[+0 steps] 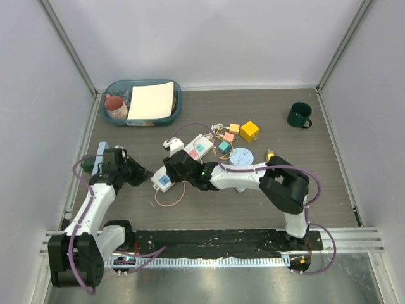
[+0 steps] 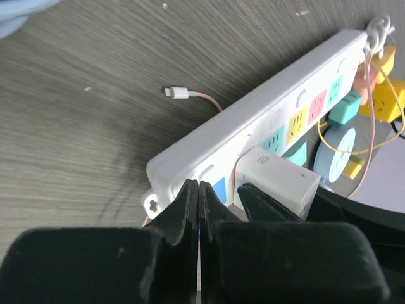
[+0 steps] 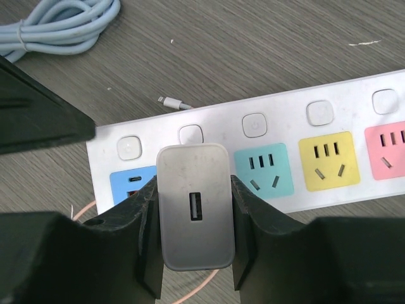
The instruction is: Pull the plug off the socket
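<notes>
The socket (image 1: 201,147), a long white power strip with pastel outlet faces (image 3: 253,142), lies slantwise in the middle of the table. The plug (image 3: 195,215), a small white block with a USB port, stands in the strip beside the blue end face. My right gripper (image 3: 193,183) is shut on the plug, one finger on each side. In the left wrist view the plug (image 2: 278,180) shows sideways with a black finger of the right gripper against it. My left gripper (image 2: 199,185) is shut with nothing between its fingers, tips over the strip's end (image 2: 174,174). From above, both grippers (image 1: 144,176) (image 1: 182,171) meet at that end.
A blue bin (image 1: 171,85) with a cup and a sheet stands at the back left, a green mug (image 1: 299,115) at the back right. A yellow cube (image 1: 249,131), small coloured blocks and a round light-blue plug (image 1: 241,157) lie to the right of the strip. A pink cable tip (image 2: 176,93) lies beside it.
</notes>
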